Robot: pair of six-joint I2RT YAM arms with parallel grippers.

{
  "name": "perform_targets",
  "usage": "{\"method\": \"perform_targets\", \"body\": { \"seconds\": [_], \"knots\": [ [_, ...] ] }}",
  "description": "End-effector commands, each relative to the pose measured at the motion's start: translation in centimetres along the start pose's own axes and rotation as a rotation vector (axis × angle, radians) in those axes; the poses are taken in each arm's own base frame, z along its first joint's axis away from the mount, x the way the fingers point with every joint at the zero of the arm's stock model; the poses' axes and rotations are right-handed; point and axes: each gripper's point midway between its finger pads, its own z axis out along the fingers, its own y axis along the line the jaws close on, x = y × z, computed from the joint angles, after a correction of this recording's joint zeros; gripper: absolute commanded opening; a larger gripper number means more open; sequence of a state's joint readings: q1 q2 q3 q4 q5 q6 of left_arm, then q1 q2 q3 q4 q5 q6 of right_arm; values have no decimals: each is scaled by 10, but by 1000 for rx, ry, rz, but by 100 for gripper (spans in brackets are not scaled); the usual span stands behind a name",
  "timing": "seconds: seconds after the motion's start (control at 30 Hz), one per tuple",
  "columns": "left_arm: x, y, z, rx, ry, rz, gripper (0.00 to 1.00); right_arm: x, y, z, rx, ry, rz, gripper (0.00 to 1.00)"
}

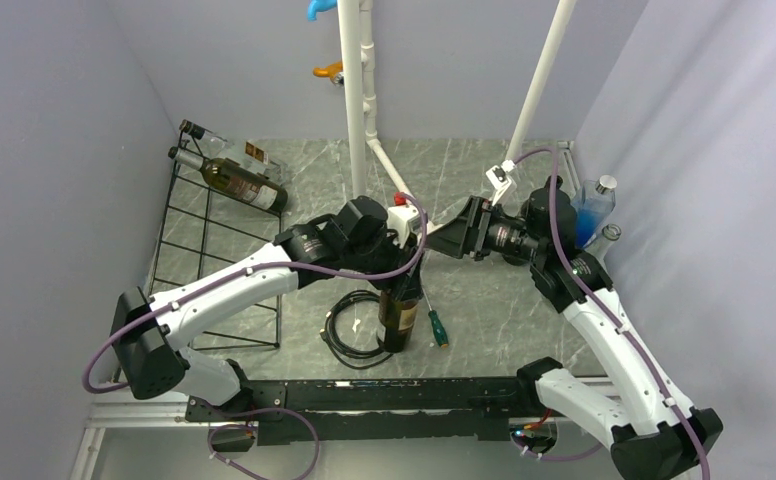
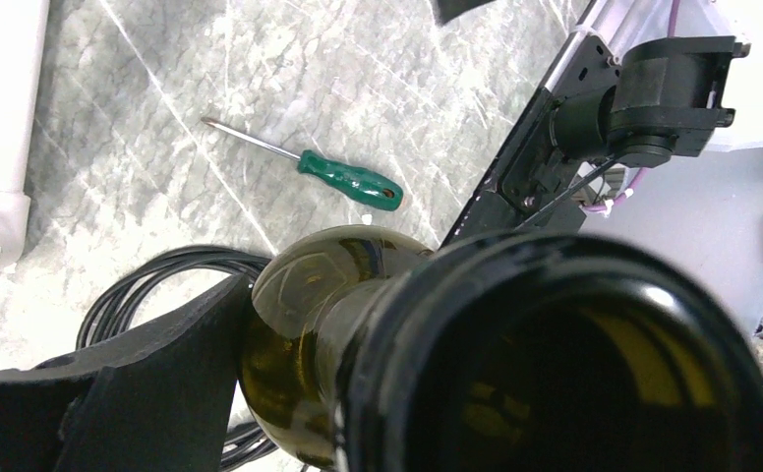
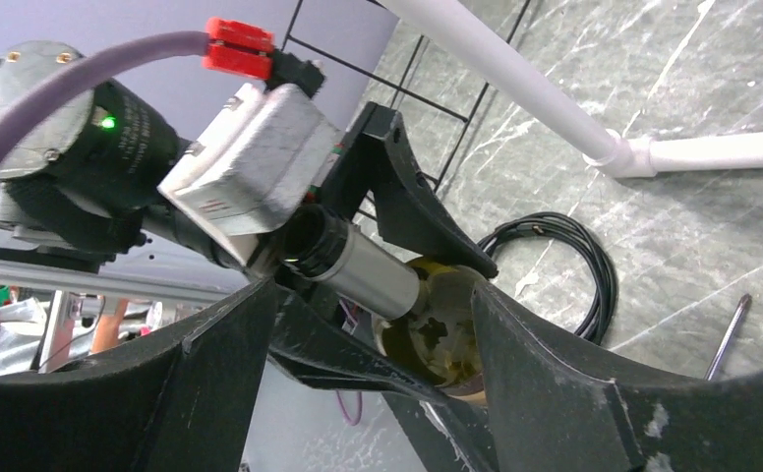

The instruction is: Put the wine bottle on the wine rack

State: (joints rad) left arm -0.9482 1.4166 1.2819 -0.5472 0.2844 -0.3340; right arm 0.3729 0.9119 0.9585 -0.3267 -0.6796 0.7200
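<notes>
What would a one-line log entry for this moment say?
left gripper: shut on upright wine bottle | right gripper: open | wine rack: not yet reached

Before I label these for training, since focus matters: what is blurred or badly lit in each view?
Left wrist: the wine bottle is so close its mouth blurs, while the screwdriver is sharp. Right wrist: the right gripper's fingers are dark, soft foreground; the bottle neck is crisp. Top external: evenly lit, sharp throughout.
</notes>
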Motion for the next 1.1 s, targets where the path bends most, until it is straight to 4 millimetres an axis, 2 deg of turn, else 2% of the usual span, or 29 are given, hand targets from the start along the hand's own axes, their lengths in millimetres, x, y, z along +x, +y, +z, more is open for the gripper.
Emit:
{"method": "perform_targets", "body": {
  "seconds": [0.0, 0.3, 0.47, 0.6, 0.73, 1.07],
  "knots": [
    [-28, -10, -23, 9, -127, 40, 0, -23, 28, -15, -31, -96, -80, 75],
    [-31, 10, -48, -79, -178, 27, 0, -39, 18, -32, 102, -218, -91, 77],
    [-36, 25, -71, -151, -230, -2, 0, -44, 14, -43, 151, -278, -96, 79],
    [-40, 39, -92, -221, -278, -22, 0, -41, 10, -43, 168, -268, -87, 79],
    [-47, 58, -119, -320, -347, -44, 0, -39, 7, -41, 173, -259, -78, 79],
    [-68, 125, -209, -634, -543, -109, 0, -38, 5, -41, 179, -256, -76, 79]
  ]
}}
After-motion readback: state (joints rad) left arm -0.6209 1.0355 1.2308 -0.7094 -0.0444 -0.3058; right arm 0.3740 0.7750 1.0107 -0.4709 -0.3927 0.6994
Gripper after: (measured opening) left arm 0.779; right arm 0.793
